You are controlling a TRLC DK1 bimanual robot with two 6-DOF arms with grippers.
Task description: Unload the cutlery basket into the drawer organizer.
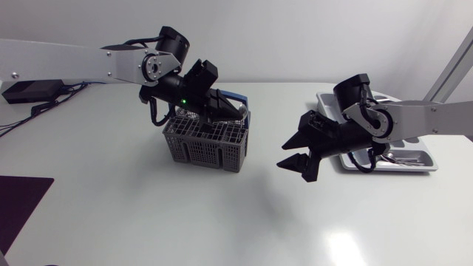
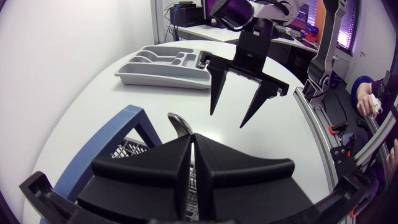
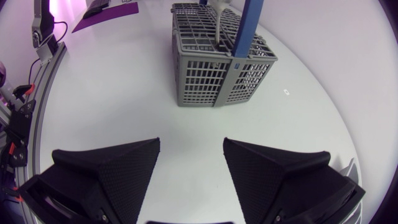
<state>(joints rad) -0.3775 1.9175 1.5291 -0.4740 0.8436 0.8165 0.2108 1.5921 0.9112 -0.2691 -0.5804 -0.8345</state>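
The grey cutlery basket point(image 1: 205, 145) with its blue handle point(image 1: 230, 95) stands left of the table's middle. My left gripper point(image 1: 220, 106) hangs just above it, shut on a silver spoon point(image 1: 239, 111). In the left wrist view the spoon's rounded end point(image 2: 179, 124) sticks out past the closed fingertips, over the basket mesh point(image 2: 127, 149) and beside the blue handle point(image 2: 112, 140). My right gripper point(image 1: 295, 161) is open and empty, above the table right of the basket point(image 3: 208, 71). The grey drawer organizer point(image 1: 425, 161) lies at the right, partly hidden by my right arm.
A dark mat point(image 1: 18, 203) lies at the table's front left corner. A black box with cables point(image 1: 33, 90) sits at the back left. Bare white tabletop point(image 1: 244, 214) stretches in front of the basket and both grippers.
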